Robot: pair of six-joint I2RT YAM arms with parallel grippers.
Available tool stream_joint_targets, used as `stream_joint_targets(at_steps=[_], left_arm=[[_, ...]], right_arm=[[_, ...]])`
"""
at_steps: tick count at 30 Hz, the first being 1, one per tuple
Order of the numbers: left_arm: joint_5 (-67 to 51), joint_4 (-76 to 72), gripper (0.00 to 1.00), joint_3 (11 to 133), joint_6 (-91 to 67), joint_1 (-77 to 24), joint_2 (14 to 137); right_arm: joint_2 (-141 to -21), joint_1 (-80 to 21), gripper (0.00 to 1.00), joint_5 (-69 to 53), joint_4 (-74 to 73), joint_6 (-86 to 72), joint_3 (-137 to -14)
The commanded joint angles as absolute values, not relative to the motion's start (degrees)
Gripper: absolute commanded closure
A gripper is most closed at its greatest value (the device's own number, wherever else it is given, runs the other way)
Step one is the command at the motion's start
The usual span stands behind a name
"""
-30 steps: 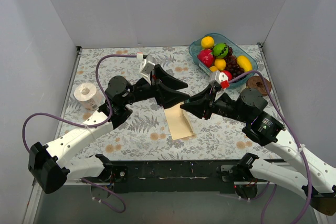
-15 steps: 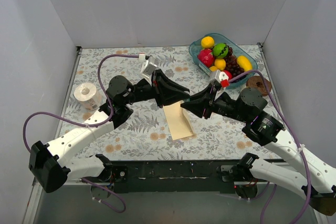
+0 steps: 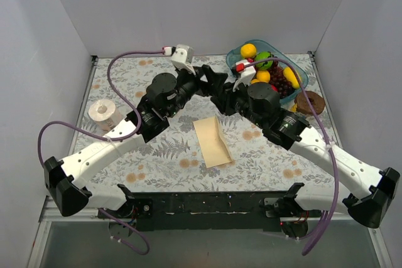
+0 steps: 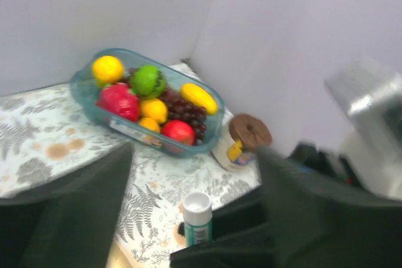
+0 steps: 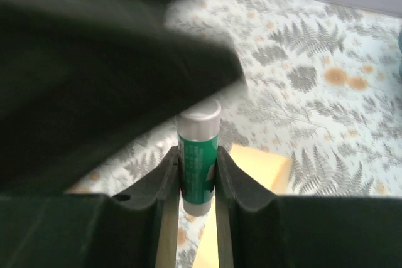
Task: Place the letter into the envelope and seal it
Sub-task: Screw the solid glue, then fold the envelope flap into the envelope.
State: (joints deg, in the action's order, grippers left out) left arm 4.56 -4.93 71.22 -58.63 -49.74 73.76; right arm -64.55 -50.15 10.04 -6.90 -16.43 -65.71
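The envelope (image 3: 212,142), a pale cream-yellow paper, lies flat in the middle of the table; its corner also shows under the right fingers (image 5: 260,167). No separate letter shows. My right gripper (image 5: 196,167) is shut on an upright green glue stick (image 5: 198,136) with a pale cap. In the top view the right gripper (image 3: 221,95) hangs above the table behind the envelope. My left gripper (image 3: 204,83) meets it tip to tip. In the left wrist view the left gripper (image 4: 195,155) is open, its fingers wide on either side of the glue stick (image 4: 198,218) and not touching it.
A blue-green bowl (image 3: 299,70) of fruit stands at the back right, with a brown-lidded jar (image 3: 309,101) beside it. A roll of toilet paper sits at the left. White walls close in the back and both sides.
Both grippers have drawn away from the envelope's top edge and moved toward the back, leaving the envelope uncovered. The left gripper's jaws stand wider than half a second ago.
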Motion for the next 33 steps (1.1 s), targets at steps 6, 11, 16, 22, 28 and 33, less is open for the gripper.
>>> stream_joint_targets(at_steps=[6,11,16,22,28,33], left_arm=[[16.9,-7.8,0.02,60.1,-60.5,-50.9,65.2],[4.4,-7.5,0.02,50.5,-64.5,-41.7,64.2],[-2.4,-16.0,0.33,36.8,-65.1,-41.7,66.3],[-6.6,-24.6,1.00,31.8,-66.9,-41.7,72.9],[-10.2,-29.0,1.00,31.6,-66.1,-41.7,79.3],[-13.1,-32.4,1.00,30.1,-66.6,-41.7,83.5]], right_arm=[[-59.5,-46.6,0.99,12.5,-5.5,-21.4,-58.1],[-57.7,-34.7,0.99,0.8,-12.5,-23.8,-49.5],[-60.4,-31.4,0.99,-6.5,-11.3,-20.7,-43.6],[-67.9,-31.1,0.99,-11.2,-7.3,-18.5,-43.0],[-76.7,-31.0,0.99,-12.1,-3.9,-17.3,-44.2],[-84.2,-30.9,0.99,-14.1,-1.8,-17.5,-45.4]])
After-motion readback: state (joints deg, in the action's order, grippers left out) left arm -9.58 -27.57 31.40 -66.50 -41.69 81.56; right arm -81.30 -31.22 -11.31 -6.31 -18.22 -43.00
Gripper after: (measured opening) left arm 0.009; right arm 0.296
